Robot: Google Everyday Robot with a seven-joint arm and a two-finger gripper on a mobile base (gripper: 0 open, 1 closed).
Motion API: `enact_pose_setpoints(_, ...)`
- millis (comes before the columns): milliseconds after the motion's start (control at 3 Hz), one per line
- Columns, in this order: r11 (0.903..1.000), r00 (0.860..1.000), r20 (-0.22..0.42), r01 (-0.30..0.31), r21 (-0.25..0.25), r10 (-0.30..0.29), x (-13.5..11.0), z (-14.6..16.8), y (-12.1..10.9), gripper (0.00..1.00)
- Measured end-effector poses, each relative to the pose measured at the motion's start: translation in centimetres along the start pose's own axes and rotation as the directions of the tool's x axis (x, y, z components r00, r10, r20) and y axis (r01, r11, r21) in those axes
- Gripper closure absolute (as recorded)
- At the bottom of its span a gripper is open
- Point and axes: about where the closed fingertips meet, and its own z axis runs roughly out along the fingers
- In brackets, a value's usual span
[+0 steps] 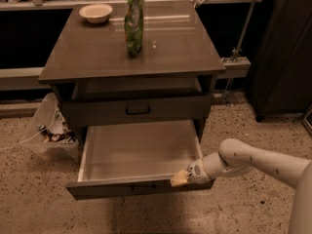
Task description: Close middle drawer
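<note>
The middle drawer of a grey-brown cabinet stands pulled far out, its pale whitish inner box bare. Its flat front faces me at the bottom, with a small dark handle at the centre. My gripper, with yellowish fingertips, sits at the right end of the drawer front, touching its top edge. The white arm reaches in from the right. The taller-fronted drawer above is partly open.
On the cabinet top stand a green bag and a pale bowl. A clear bin with clutter sits on the floor at the left. A dark cabinet stands at the right. Speckled floor lies in front.
</note>
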Motion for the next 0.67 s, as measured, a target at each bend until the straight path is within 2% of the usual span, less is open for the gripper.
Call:
enact_pose_setpoints(333,1.0000,1.000,0.000,0.000,0.000,0.000,0.00,0.00,0.00,1.00)
enact_pose_setpoints(667,0.9989,0.999,-0.014,-0.041,-0.020,0.041,0.84,0.59,-0.91,1.00)
